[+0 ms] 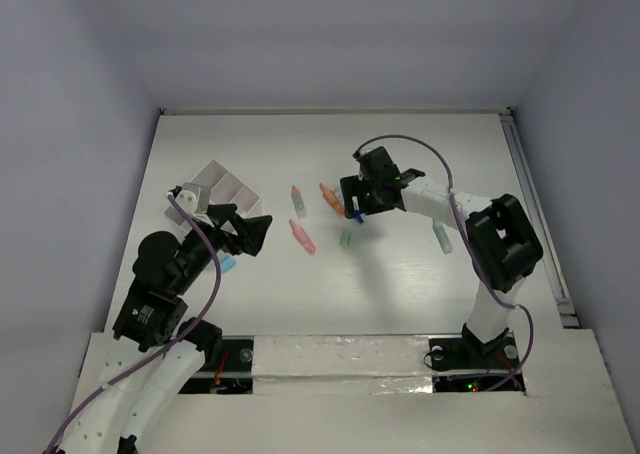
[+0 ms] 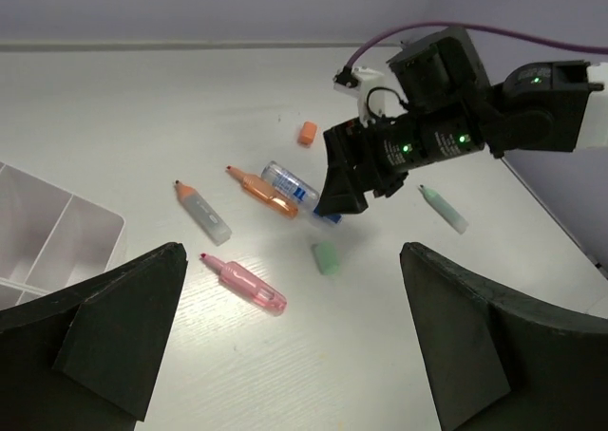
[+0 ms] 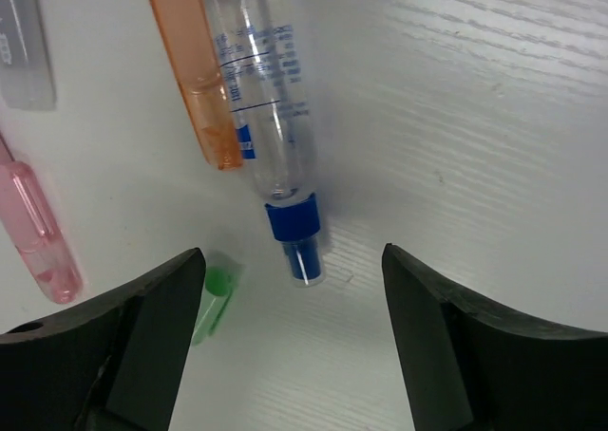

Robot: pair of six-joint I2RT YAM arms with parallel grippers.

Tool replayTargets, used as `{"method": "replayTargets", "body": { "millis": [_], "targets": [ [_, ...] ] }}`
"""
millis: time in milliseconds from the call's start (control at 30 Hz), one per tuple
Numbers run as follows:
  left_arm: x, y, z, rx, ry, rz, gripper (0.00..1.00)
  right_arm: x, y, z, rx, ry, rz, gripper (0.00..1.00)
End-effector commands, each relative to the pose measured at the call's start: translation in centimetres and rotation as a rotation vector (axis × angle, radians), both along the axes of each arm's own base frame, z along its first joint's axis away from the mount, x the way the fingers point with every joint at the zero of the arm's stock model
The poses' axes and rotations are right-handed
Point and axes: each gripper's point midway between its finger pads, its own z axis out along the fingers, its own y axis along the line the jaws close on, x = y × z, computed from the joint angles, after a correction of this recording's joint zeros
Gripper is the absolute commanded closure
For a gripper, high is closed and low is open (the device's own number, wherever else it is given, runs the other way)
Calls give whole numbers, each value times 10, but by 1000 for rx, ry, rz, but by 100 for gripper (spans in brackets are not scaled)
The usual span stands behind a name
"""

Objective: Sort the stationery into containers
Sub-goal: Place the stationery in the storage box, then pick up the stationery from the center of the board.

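The white containers (image 1: 222, 188) stand at the left and show in the left wrist view (image 2: 59, 230). A pink marker (image 1: 302, 237), a grey marker (image 1: 297, 201), an orange marker (image 1: 330, 196) and a green cap (image 1: 346, 238) lie mid-table. My right gripper (image 1: 360, 208) is open and hovers over the cap end of the blue-white tube (image 3: 266, 99), which lies against the orange marker (image 3: 195, 80); the right gripper (image 3: 293, 260) touches nothing. My left gripper (image 1: 252, 232) is open and empty, and it is held high, to the left of the pink marker (image 2: 242, 284).
A green marker (image 1: 442, 236) lies just in front of the right forearm. An orange eraser block (image 2: 307, 133) sits behind the right gripper. A light blue item (image 1: 228, 265) lies under the left arm. White walls enclose the table.
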Motion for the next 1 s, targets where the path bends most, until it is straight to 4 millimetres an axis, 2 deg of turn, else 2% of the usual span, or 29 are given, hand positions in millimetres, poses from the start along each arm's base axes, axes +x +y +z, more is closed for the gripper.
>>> {"method": "replayTargets", "body": {
  "millis": [0, 167, 300, 433, 533, 733, 900, 967],
  "targets": [
    [-1, -2, -2, -20, -11, -6, 6, 11, 0, 14, 41, -32, 44, 21],
    [1, 1, -3, -14, -11, 11, 6, 4, 3, -4, 48, 11, 72, 25],
    [3, -1, -7, -9, -2, 4, 6, 12, 4, -17, 28, 8, 67, 29],
    [3, -1, -9, -11, 5, 8, 6, 21, 9, -17, 40, -16, 74, 33],
    [3, 0, -8, -14, 0, 12, 6, 22, 8, -23, 23, -12, 81, 41],
    [5, 1, -9, -10, 6, 20, 6, 20, 5, -30, 9, -9, 79, 48],
    [5, 1, -10, -10, 8, 23, 6, 18, 1, -26, 3, -27, 80, 61],
    [5, 1, -11, -10, 10, 25, 6, 17, 0, -22, 3, -34, 83, 71]
  ]
}}
